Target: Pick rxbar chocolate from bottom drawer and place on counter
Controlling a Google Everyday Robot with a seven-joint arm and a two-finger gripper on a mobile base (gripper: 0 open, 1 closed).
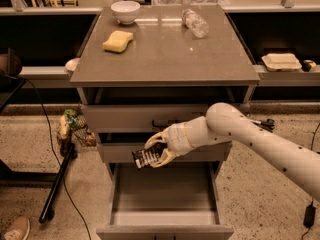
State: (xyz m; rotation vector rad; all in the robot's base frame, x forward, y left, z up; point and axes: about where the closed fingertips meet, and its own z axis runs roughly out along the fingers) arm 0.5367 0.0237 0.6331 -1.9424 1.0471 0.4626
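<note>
Just above the open bottom drawer (165,218), in front of the middle drawer's face (116,152), the pincer (150,155) is pinching the rxbar chocolate (142,159), one end of the black bar poking out past the fingers. It is in the air, not yet on the tabletop (165,59). The hold looks slight to me. A slick wrapper could twist or slip on the way up and drop back into the drawer. The tabletop's overhanging edge also worries me, as the arm could clip it while rising. Up top, a yellow sponge (118,41), a white bowl (125,11) and a plastic bottle (195,23) on its side sit toward the back of the glossy grey-brown surface. Speckled floor (260,194) lies all around, with cables trailing.
</note>
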